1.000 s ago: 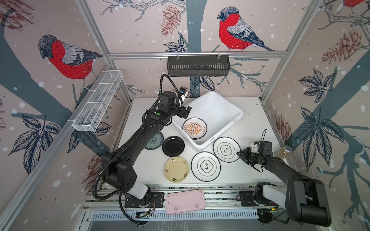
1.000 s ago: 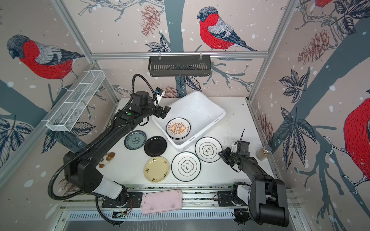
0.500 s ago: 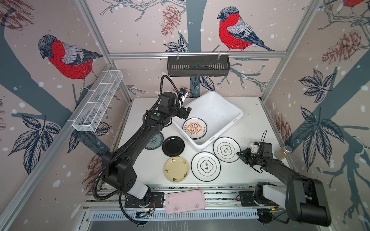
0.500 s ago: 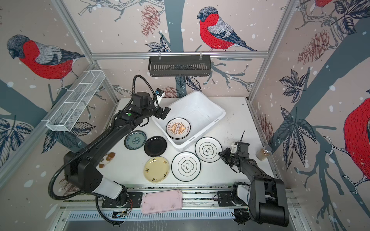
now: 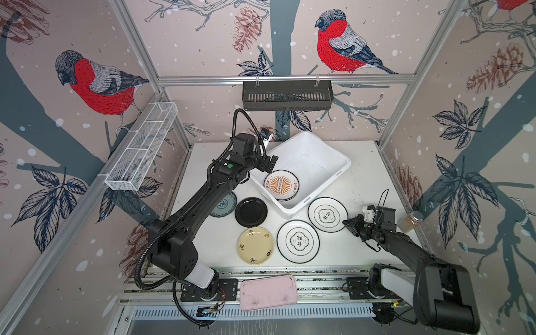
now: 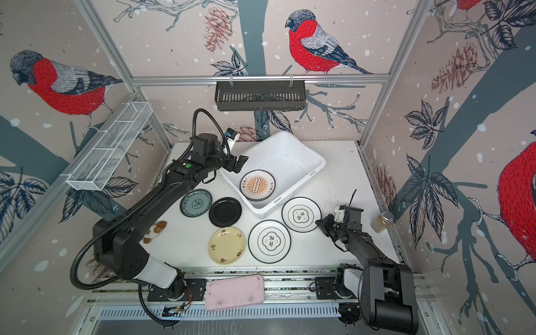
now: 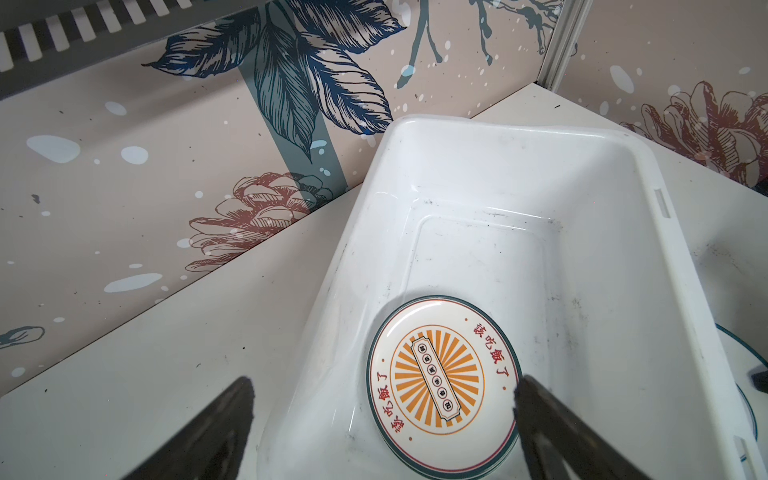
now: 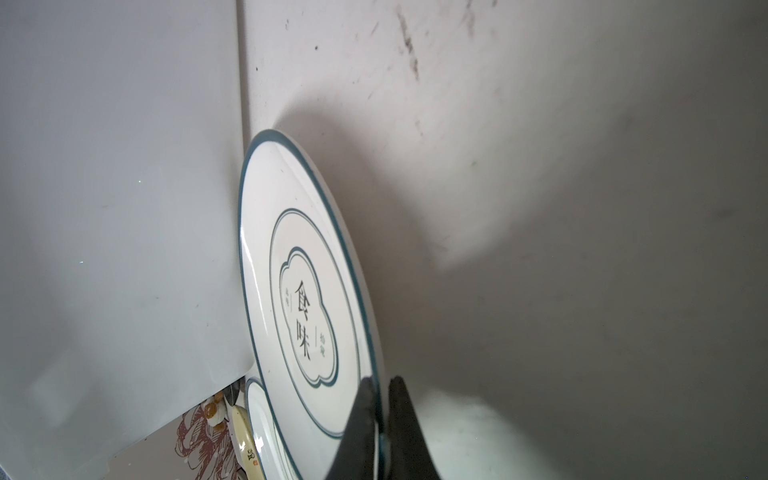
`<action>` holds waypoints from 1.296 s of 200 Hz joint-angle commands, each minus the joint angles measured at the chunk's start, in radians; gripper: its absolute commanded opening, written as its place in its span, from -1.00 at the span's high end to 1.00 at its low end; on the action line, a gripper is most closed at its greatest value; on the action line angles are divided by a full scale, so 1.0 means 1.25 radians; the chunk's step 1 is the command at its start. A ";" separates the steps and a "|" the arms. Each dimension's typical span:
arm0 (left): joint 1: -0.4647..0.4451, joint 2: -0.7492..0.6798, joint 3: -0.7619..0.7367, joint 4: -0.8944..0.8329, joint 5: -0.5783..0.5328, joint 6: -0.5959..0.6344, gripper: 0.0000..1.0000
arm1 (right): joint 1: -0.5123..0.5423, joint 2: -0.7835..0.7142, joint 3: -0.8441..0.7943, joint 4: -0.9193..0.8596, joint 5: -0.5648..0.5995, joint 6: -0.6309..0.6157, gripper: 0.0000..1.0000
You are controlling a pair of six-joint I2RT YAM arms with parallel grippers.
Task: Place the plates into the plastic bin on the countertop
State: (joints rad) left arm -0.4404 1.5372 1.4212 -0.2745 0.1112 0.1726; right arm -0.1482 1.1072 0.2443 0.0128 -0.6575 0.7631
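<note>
Plates: seven round ones; two white plates with orange sunburst [image 5: 281,185] lie stacked inside the bin, at the end nearest my left gripper; the other five lie on the counter in front of it
Bin: large white rectangular plastic bin [image 5: 314,162], set askew on the matte white counter [image 5: 362,179], towards the back wall
Right gripper: my right gripper [image 5: 349,224] is low at the counter's right side; its fingers [image 8: 361,415] are pressed together on the rim of the white black-rimmed emblem plate [image 5: 327,214], one on each face
Gripped plate: its far edge is just beside the bin's outer wall; I cannot tell whether it has left the counter
Left gripper: my left gripper [image 5: 268,164] hovers over the bin's left corner; its fingers [image 7: 232,407] are wide apart, and the sunburst stack shows between them in the wrist view
Second emblem plate: second white black-rimmed plate [image 5: 298,241], just beside the gripped one, nearer the front
Yellow plate: pale yellow round plate [image 5: 255,245], just left of the second emblem plate
Black plate: glossy black round plate [image 5: 251,211], behind the yellow one, just beside the bin
Teal plate: teal patterned round plate [image 6: 196,202], just left of the black one, near my left arm
Front rails: pink rounded rectangular tray [image 5: 268,292] lies across them
Right edge: small clear jar with amber contents [image 5: 409,222] stands near my right wrist
Walls: black slotted basket [image 5: 287,95] on the back rail; white wire mesh shelf [image 5: 142,150] on the left
</note>
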 commanded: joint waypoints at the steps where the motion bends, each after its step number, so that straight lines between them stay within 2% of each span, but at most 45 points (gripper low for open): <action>1: -0.001 0.004 0.010 0.021 0.009 0.001 -0.93 | -0.004 -0.013 -0.002 -0.026 0.022 0.005 0.88; 65: -0.003 0.013 0.016 0.025 0.009 -0.004 -0.93 | -0.019 -0.094 0.017 -0.089 0.033 0.002 0.98; 123: -0.002 0.020 0.021 0.024 0.008 -0.014 -0.93 | -0.034 -0.193 0.092 -0.223 0.095 -0.007 0.99; 259: -0.002 0.011 -0.001 0.031 0.012 -0.040 -0.93 | -0.037 -0.315 0.206 -0.476 0.125 -0.056 0.99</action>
State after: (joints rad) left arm -0.4416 1.5593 1.4258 -0.2745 0.1116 0.1307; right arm -0.1951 0.7380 0.4824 -0.5194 -0.5049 0.7067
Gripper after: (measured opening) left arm 0.966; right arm 0.079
